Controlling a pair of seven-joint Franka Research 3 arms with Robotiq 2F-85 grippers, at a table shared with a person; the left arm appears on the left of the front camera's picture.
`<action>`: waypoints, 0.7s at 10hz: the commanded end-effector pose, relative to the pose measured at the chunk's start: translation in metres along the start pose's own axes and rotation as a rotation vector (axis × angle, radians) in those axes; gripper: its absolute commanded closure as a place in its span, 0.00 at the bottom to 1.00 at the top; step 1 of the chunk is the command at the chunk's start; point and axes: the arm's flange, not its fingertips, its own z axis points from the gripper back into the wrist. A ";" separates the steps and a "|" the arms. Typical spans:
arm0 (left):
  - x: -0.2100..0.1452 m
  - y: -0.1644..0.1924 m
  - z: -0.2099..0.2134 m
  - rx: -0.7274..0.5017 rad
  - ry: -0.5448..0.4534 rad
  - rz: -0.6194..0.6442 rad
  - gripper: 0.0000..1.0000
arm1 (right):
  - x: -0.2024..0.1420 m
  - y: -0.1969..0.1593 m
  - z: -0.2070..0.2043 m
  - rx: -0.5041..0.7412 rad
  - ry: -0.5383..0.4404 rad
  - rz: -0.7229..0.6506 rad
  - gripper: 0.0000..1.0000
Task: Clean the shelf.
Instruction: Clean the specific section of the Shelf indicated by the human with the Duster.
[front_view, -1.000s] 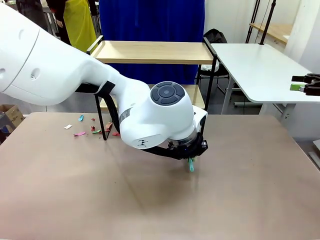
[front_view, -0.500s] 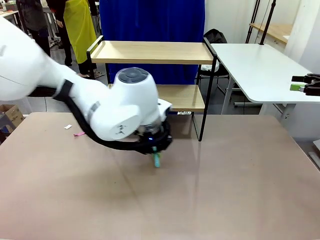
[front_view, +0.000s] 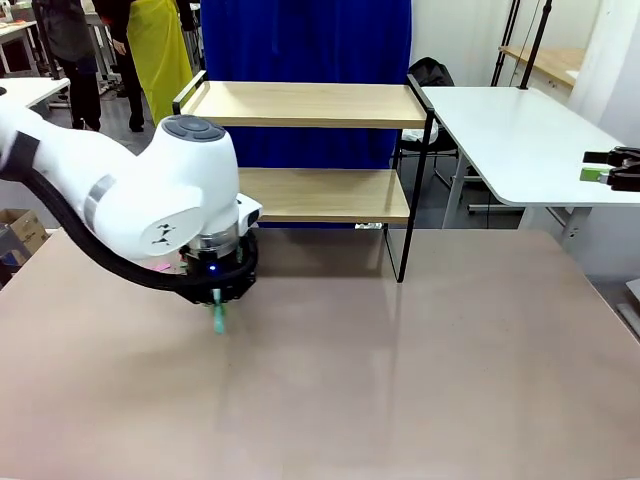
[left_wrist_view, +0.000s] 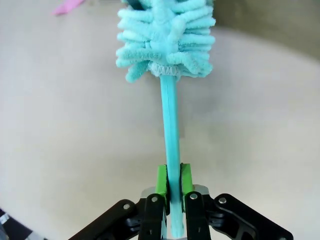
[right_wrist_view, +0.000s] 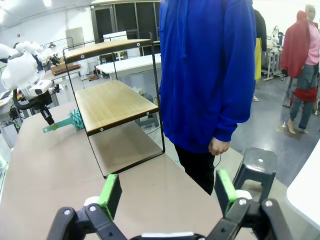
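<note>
Standing at the far edge of the brown table (front_view: 420, 380), the shelf (front_view: 305, 104) is upright on its thin black legs. Its two light wooden boards sit one above the other, and both look bare. A person in a blue top (front_view: 305, 40) stands right behind it. From the right wrist camera, the person's hand (right_wrist_view: 218, 146) hangs beside a dark stool (right_wrist_view: 257, 167).

Near the shelf's left front leg, the left gripper (left_wrist_view: 173, 180) points down at the tabletop. Its green pads (left_wrist_view: 161, 179) are clamped tight on the thin teal handle of a duster (left_wrist_view: 167, 37). The fluffy teal head reaches out past the fingers over the table surface. It seems to hover just above the surface, though the wrist view does not show whether the fibres touch it. A pink scrap (left_wrist_view: 67, 6) lies on the table just left of the head. In the front view, the handle's short end pokes out below the wrist toward the camera.

The right gripper (right_wrist_view: 167, 187) is well apart from the shelf, off the table's right side. Its jaws are spread wide with nothing between them, and it faces back across the table toward the shelf and the person. A white table (front_view: 520, 130) stands beyond the right end of the shelf.
</note>
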 end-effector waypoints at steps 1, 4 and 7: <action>-0.010 0.007 0.016 0.031 -0.053 -0.041 0.87 | 0.004 0.002 -0.001 0.003 -0.002 0.006 0.00; -0.002 0.002 0.008 0.009 -0.022 -0.025 0.87 | 0.004 0.002 -0.001 0.003 -0.002 0.006 0.00; -0.013 0.005 0.044 -0.082 -0.071 -0.121 0.87 | 0.004 0.002 -0.001 0.003 -0.002 0.006 0.00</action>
